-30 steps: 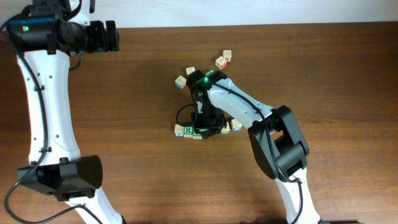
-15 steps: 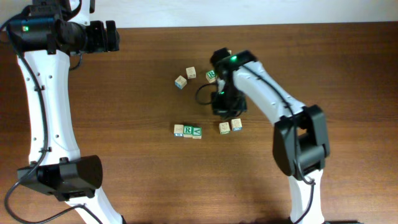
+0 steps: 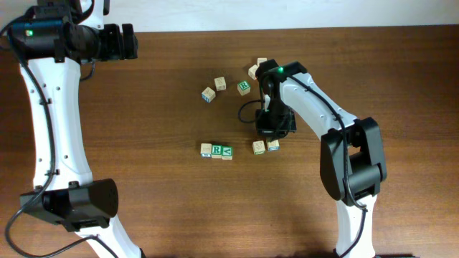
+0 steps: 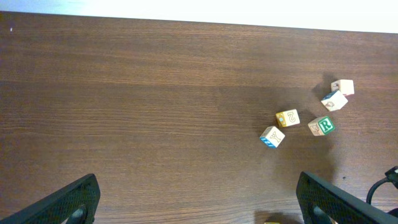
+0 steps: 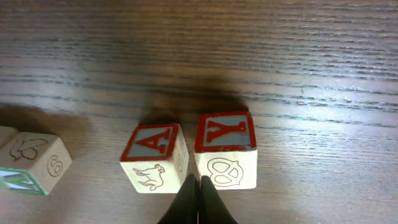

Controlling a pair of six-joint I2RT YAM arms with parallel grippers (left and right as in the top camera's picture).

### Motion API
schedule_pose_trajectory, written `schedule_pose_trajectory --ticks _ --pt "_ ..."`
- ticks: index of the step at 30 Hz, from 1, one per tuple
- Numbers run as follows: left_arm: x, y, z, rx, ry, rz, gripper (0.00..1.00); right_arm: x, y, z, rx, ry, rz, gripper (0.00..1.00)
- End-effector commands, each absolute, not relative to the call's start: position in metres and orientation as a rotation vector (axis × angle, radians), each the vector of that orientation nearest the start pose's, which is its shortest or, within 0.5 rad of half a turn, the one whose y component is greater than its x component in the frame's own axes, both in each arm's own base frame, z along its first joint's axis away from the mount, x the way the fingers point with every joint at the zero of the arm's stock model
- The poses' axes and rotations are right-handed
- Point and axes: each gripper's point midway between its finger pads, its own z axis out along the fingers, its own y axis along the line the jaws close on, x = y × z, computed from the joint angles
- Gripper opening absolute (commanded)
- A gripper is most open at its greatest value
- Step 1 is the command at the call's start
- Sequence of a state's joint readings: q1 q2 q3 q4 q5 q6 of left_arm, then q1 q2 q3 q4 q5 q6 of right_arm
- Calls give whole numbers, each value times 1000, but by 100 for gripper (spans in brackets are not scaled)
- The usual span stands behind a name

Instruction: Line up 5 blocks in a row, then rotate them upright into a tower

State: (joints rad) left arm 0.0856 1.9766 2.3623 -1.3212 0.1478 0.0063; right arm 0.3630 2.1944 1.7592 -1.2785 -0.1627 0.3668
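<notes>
Several pale wooden blocks lie on the brown table. Three form a row, one with a green R (image 3: 216, 150) and one with a green V (image 3: 226, 152). A pair stands to their right: one block (image 3: 258, 147) (image 5: 154, 158) with an A on top, the other (image 3: 273, 145) (image 5: 226, 149) with a Y. My right gripper (image 3: 268, 133) (image 5: 199, 182) is shut and empty, its tips low at the gap between this pair. Farther back lie a green-lettered block (image 3: 244, 87) (image 4: 321, 126) and others (image 3: 208, 94) (image 4: 272, 137). My left gripper (image 3: 123, 41) (image 4: 202, 208) is open, far from all blocks.
Two more cubes (image 3: 253, 72) (image 3: 262, 62) sit at the back, close behind the right arm's forearm (image 3: 308, 100). A black cable (image 3: 247, 107) loops off the right wrist over the table. The left arm's white link (image 3: 54, 122) runs down the left side.
The right gripper left the R and V row, swung back and to the right, and now sits low at the A and Y pair. The blocks and the left arm have not moved.
</notes>
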Motion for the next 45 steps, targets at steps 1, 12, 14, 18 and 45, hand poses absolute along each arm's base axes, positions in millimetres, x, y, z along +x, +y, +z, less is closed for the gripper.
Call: schedule_pose_trajectory --ticks 1,12,14,18,45 --pt "472 19 315 -53 2480 -137 99 347 168 39 -39 3323 141 5" --pt "472 18 315 -53 2480 -137 99 344 170 25 -58 3354 101 5" --pt "472 18 315 -53 2480 -137 99 343 167 25 -60 3356 71 5" --pt "472 18 315 -53 2480 -137 99 341 166 23 -63 3363 67 5" --pt "472 18 315 -53 2480 -137 99 327 206 12 -397 3337 328 5"
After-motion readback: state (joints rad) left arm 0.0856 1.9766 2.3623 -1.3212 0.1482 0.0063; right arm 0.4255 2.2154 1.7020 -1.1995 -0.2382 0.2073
